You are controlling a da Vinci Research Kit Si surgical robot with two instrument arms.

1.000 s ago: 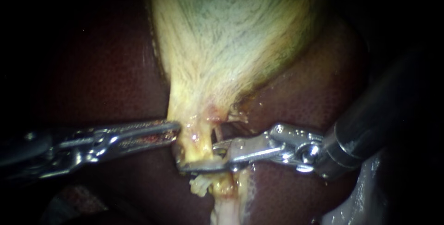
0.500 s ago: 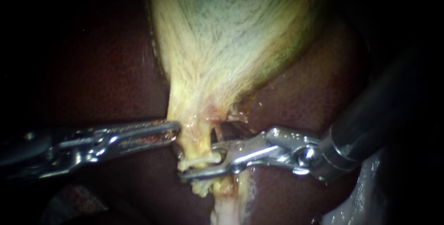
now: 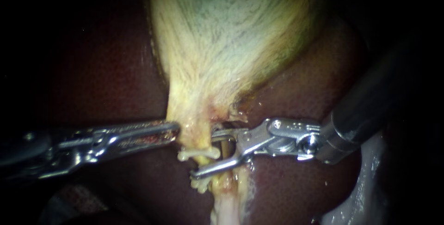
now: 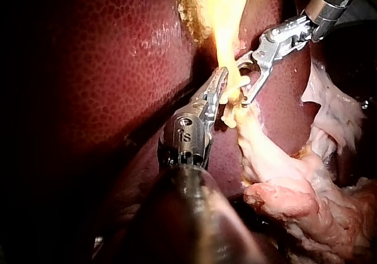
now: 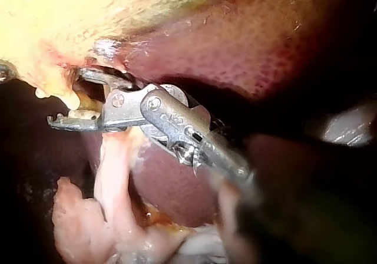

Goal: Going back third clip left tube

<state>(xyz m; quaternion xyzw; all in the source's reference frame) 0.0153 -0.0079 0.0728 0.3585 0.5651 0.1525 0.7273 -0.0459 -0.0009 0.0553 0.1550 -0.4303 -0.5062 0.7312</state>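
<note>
Slender silver right instrument [image 3: 204,155]: jaws had sprung apart within the last second, released. White plastic clip [image 3: 189,153] sat across pale yellow left tube [image 3: 199,139], 6 o'clock of gallbladder [image 3: 231,45]; withdrawal looked clear.

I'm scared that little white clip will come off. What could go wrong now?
1. The right instrument has its end effector open, with the left tube between its jaws, right beside the white clip. Backing out crookedly could hook the clip or tug the tube.
2. The left instrument touches the gallbladder at its neck, just above the clip. A pull there might strain the clipped spot.
</note>
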